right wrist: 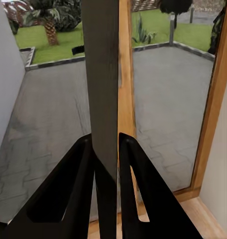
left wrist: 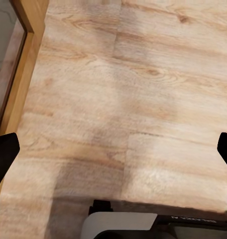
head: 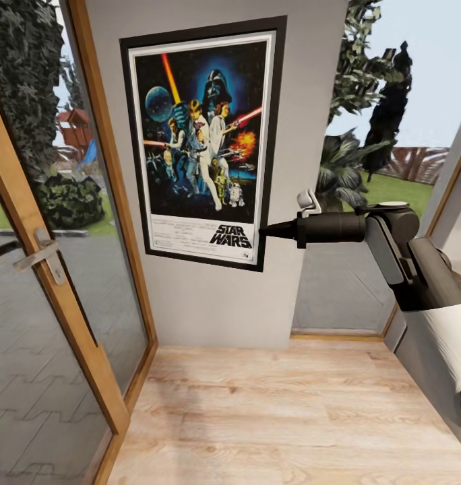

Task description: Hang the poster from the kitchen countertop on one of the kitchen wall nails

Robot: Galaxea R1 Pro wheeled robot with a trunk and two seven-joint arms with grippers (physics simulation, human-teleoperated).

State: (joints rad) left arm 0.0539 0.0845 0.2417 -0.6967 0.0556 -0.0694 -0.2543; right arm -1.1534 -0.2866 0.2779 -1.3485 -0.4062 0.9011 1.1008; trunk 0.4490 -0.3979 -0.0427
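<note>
In the head view, the poster (head: 202,143) is seen in the air in front of the grey wall panel (head: 217,303) between a wood-framed glass door (head: 62,283) and a garden window, while its lower right edge is pinched by the right gripper (head: 265,231), whose arm reaches in from the right. The print is thus off the kitchen countertop and held up in mid-air; its top is not yet caught on a nail, and none can be made out behind the frame. In the left wrist view, pale wooden floor (left wrist: 133,99) is shown beneath the left gripper (left wrist: 113,149), whose dark fingertips (left wrist: 4,149) are spread wide apart at the picture's edges with nothing held. In the right wrist view, the poster's dark edge (right wrist: 104,74) is seen on end, clamped between the two black fingers (right wrist: 68,194), with paving and lawn beyond the glass. What is judged to remain is the carrying to a wall nail, the seating on it, and the release.
</note>
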